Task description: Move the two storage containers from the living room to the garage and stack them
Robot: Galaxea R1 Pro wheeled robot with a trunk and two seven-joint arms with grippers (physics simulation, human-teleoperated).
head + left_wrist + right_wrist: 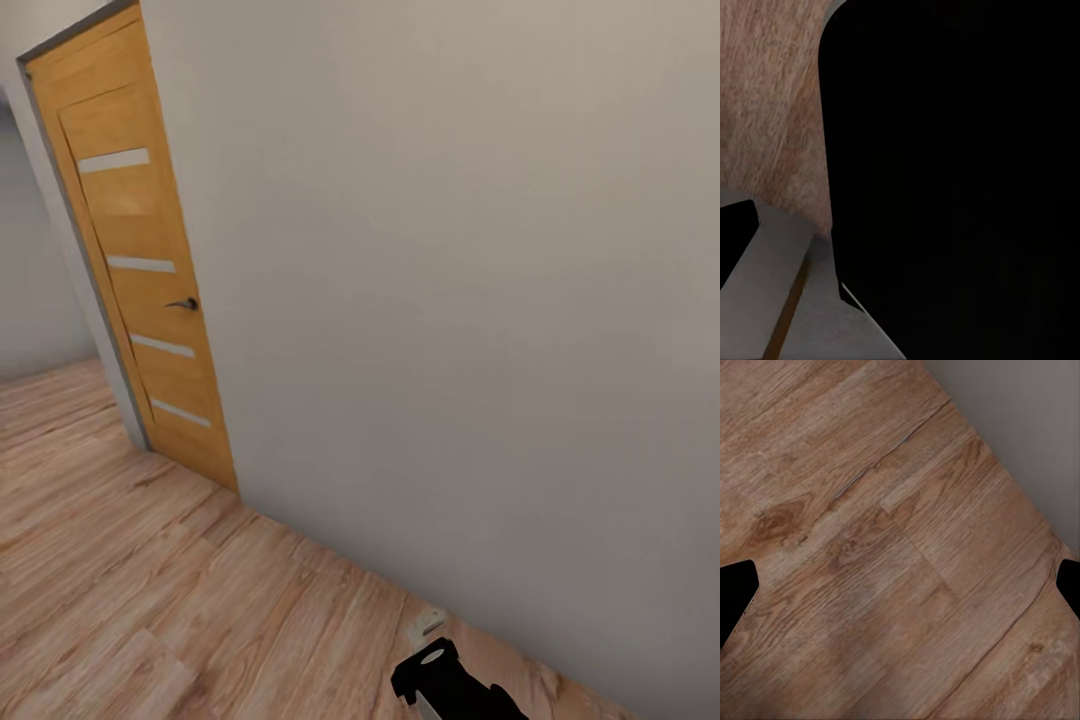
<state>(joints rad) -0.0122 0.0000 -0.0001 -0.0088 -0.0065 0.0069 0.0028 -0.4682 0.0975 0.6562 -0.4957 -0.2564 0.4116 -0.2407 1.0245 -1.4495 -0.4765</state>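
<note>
The robot faced a pale wall [450, 300], an orange door [140, 270] beside it. The right claw [900, 600] hung apart over the wood-plank floor [855, 547]; the left claw's state was unclear. No containers showed. Driving so near the wall risked scraping it.

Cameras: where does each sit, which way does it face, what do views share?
Head: on the robot's head, facing down at a grey wall, wooden door and plank floor; a black arm part shows.
Left wrist: near the left tool, largely blocked by a black body.
Right wrist: looks down past dark fingertips.
Shared: plank floor; head and right wrist, the wall.
</note>
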